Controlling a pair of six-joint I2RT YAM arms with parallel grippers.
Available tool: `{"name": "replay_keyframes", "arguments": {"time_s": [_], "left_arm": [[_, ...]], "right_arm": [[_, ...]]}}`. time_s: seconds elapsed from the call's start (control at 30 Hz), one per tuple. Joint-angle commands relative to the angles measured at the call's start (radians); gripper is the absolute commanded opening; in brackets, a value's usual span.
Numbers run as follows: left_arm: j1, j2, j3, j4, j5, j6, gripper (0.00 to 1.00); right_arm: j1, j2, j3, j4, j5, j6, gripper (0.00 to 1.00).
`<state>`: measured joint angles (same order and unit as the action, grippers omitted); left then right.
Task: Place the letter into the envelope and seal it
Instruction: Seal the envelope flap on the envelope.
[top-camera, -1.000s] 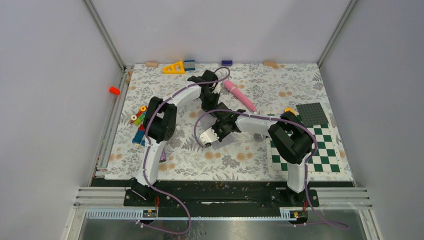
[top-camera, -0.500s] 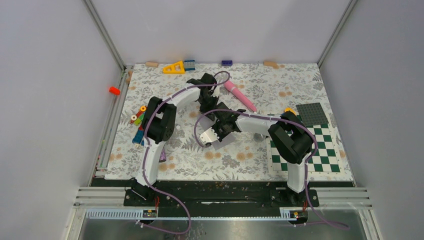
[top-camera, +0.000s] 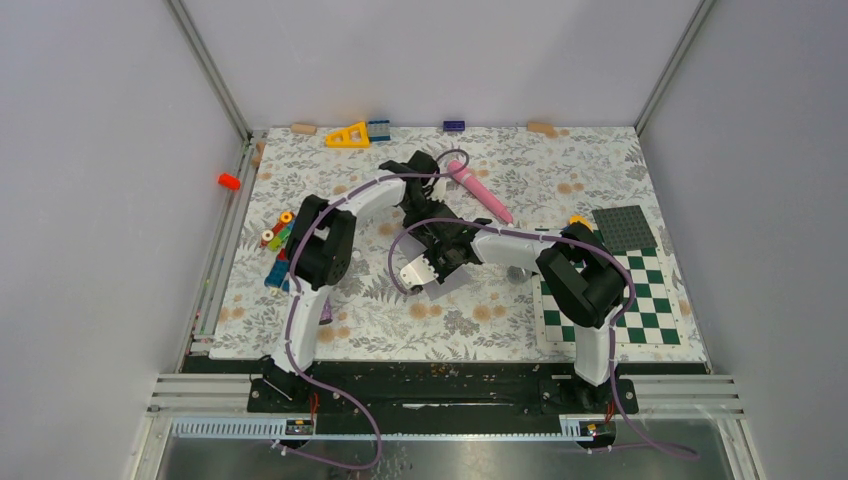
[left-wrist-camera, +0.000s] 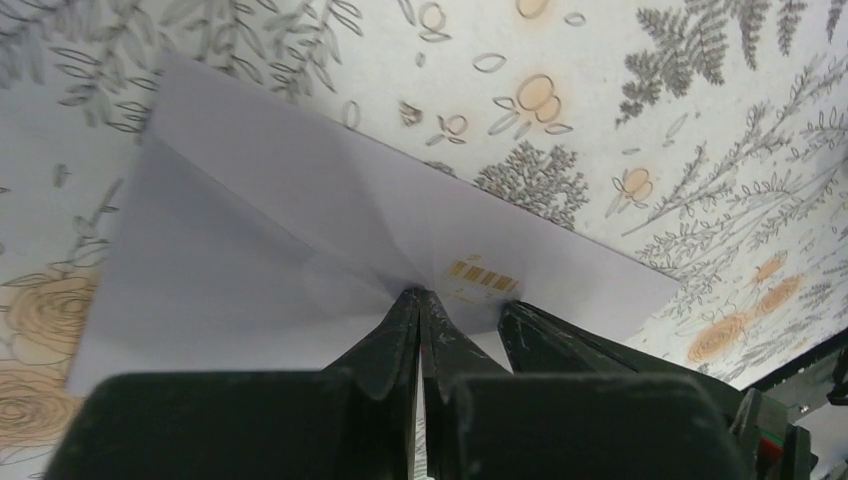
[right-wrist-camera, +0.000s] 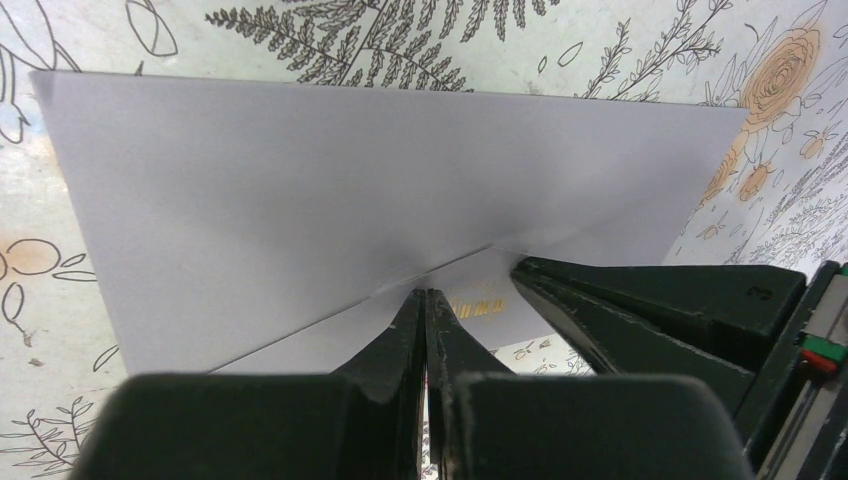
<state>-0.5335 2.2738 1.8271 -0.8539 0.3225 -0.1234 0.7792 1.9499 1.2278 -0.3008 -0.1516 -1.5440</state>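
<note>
My left hand (left-wrist-camera: 420, 296) is closed, fingers pressed together, their tips touching the envelope (left-wrist-camera: 280, 230) at the point of its flap. My right hand (right-wrist-camera: 425, 296) is closed the same way, just beside it. The envelope lies flat on the floral surface (left-wrist-camera: 620, 90), pale grey-lavender, flap folded down, with a small yellow barcode sticker (left-wrist-camera: 483, 277) at the tip. From above, my arms hide most of it.
</note>
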Motion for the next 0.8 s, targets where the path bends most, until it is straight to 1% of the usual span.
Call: {"name": "replay_keyframes", "arguments": {"time_s": [0.0, 0.23, 0.4, 0.5, 0.77], "left_arm": [[-0.029, -0.029, -0.038, -0.050, 0.036, 0.036, 0.00], [-0.042, -0.042, -0.068, -0.058, 0.026, 0.051, 0.00], [-0.042, -0.041, -0.072, -0.056, -0.028, 0.048, 0.00], [-0.030, -0.040, -0.065, -0.041, -0.056, 0.036, 0.00], [0.010, -0.010, -0.007, -0.020, -0.078, 0.011, 0.00]], "right_arm": [[-0.009, 0.042, 0.002, -0.064, -0.031, 0.002, 0.00], [-0.009, 0.042, 0.004, -0.065, -0.029, 0.002, 0.00], [-0.010, 0.040, 0.003, -0.065, -0.028, 0.002, 0.00], [-0.010, 0.038, 0.000, -0.065, -0.029, 0.002, 0.00], [-0.009, 0.036, -0.004, -0.065, -0.029, -0.001, 0.00]]}}
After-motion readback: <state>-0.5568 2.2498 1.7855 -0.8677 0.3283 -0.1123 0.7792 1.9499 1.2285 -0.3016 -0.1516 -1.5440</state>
